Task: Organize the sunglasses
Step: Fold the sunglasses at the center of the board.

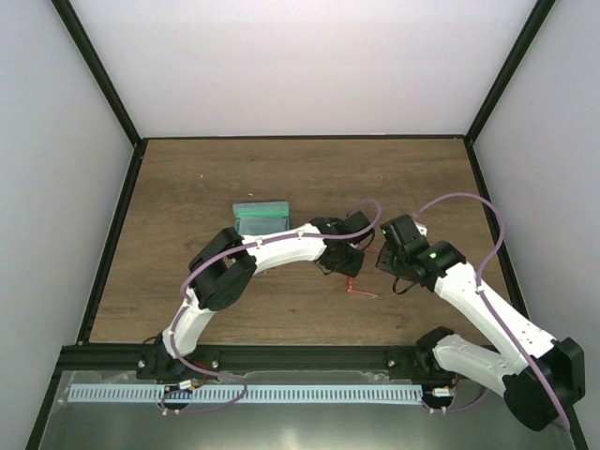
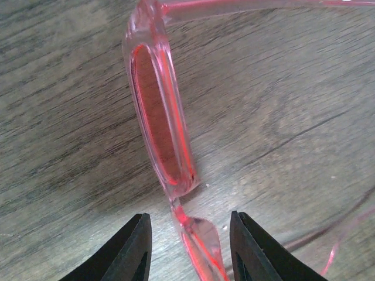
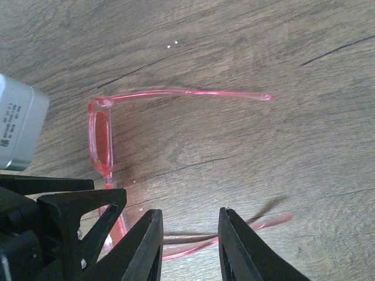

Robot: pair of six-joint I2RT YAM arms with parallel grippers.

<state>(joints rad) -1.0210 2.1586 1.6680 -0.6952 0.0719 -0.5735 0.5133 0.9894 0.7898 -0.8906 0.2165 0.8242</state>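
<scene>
Task item: thin-framed translucent red plastic sunglasses (image 1: 359, 289), lying on the brown wooden bench (image 1: 187, 187) right of centre, both slim arms unfolded.
Left end effector (image 2: 187, 219): moderately wide, gripping nothing; its fingers straddle the front frame near the bridge.
Right end effector (image 3: 189, 213): equally wide, straddling one slim arm, no contact seen.
Step in hand: judged to be bracing the frame so an arm can be folded.
Next move: left closes gently on the frame; right nudges the arm inward.
Further back: blue-green oblong case (image 1: 261, 217), well apart.
Obstruction: the two end effectors crowd each other; the plastic is thin.
</scene>
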